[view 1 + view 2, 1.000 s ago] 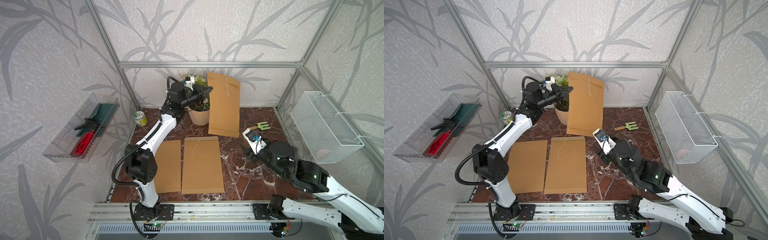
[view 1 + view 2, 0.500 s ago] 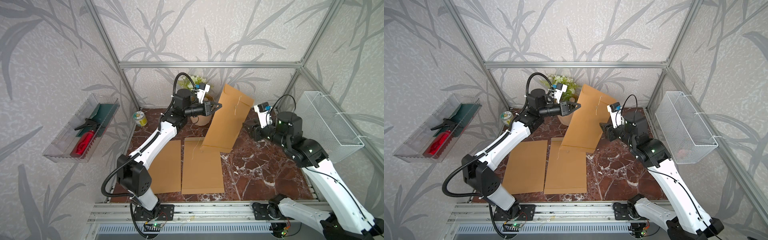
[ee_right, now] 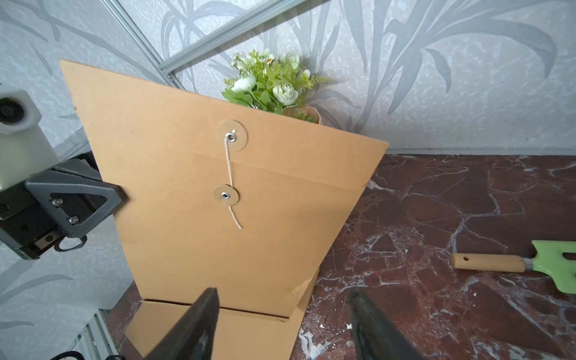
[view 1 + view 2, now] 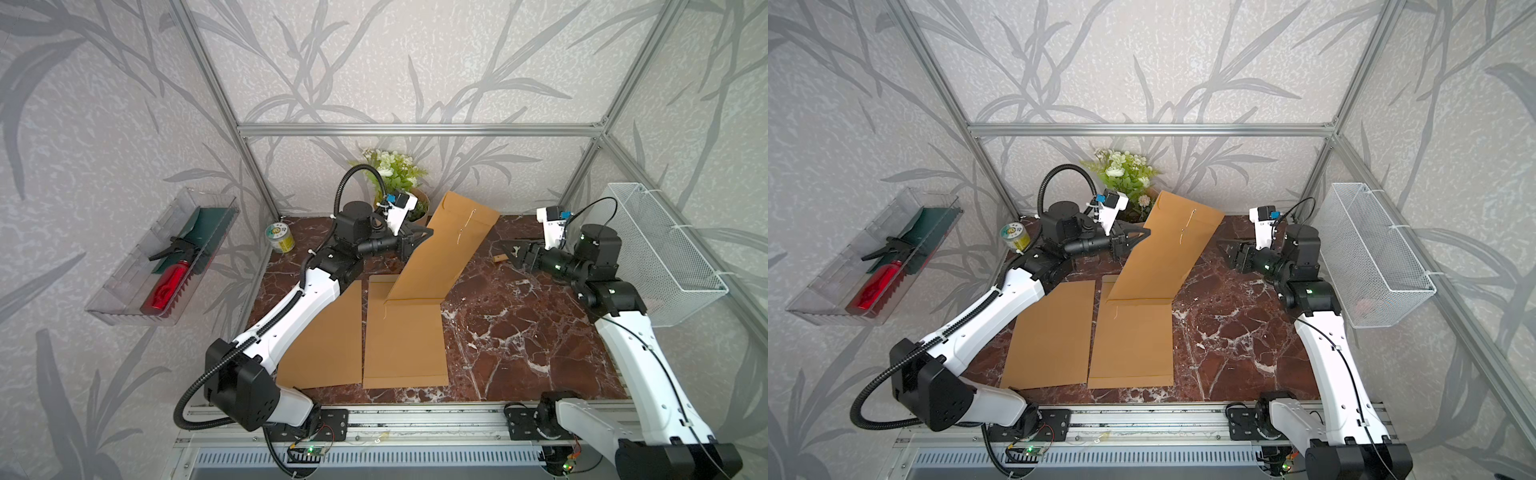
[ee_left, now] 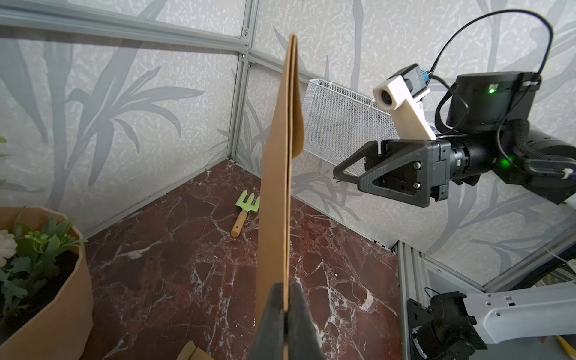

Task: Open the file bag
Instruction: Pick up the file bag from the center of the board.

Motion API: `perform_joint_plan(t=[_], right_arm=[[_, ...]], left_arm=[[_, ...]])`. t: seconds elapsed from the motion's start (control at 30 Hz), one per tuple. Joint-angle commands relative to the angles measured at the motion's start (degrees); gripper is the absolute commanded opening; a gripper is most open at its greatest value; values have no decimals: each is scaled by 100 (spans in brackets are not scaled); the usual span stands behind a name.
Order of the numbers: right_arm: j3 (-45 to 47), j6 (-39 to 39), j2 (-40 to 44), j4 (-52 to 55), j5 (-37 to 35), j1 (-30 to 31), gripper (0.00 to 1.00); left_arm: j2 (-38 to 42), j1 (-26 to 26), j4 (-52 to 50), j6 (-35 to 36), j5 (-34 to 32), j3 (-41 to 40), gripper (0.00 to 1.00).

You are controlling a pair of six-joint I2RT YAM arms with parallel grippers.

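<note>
At centre-left of a top view the left fingers (image 4: 417, 243) are clamped on a side edge of the file bag (image 4: 441, 249). A second ago it hung upright by the back wall, and it now leans across mid-frame, bottom edge in the air above a flat envelope (image 4: 405, 336) on the tabletop (image 4: 519, 332). It is plain brown card, flap down, with a thin white string (image 3: 229, 165) hanging from the upper of two round buttons (image 3: 232, 135) past the lower. At centre-right the right fingers (image 4: 511, 252), already high over the tabletop a second ago, now face that closure spread wide and empty, so freeing the flap looks next.
</note>
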State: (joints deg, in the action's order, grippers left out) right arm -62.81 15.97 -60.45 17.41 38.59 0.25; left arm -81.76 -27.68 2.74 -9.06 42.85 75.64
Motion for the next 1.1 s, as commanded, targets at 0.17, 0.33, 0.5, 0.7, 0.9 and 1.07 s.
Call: perform_joint_plan(t=[0.17,0.33,0.5,0.7,0.9,1.07], right_arm=[[466,319,-68,-1436,935,-95,69],[581,337,-181,-1820,963,-95,71],[536,313,-298,-2040,962,-113,72],[438,396,-465,-2367,1104,-134,73],[436,632,-639,-2843,1301,-204,73],[453,881,-705,-3372,1589,-284,73]], left_arm=[[452,87,1121,-69,63,-337,0],[510,131,1740,-570,347,-453,0],[601,184,2203,-912,558,-532,0],[671,210,2515,-1226,848,-524,0],[713,211,2795,-1506,1106,-565,0],[747,219,2776,-1537,1211,-585,0]])
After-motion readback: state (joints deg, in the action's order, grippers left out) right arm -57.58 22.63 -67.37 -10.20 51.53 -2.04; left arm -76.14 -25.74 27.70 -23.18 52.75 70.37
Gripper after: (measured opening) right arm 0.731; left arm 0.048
